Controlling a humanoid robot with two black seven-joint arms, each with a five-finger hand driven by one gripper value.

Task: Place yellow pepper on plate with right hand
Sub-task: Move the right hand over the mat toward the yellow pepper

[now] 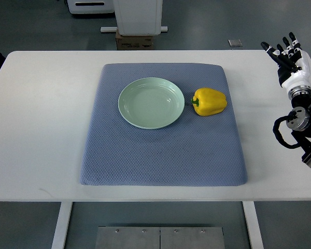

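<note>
A yellow pepper (210,101) lies on its side on the blue-grey mat (163,150), just right of a pale green plate (151,102). The plate holds nothing. My right hand (286,54) is raised at the table's far right edge, well to the right of the pepper, with its fingers spread and holding nothing. The left arm does not show.
The mat lies in the middle of a white table (36,129). A white machine base and a cardboard box (135,40) stand beyond the table's far edge. A small grey object (235,43) lies on the floor at the back right.
</note>
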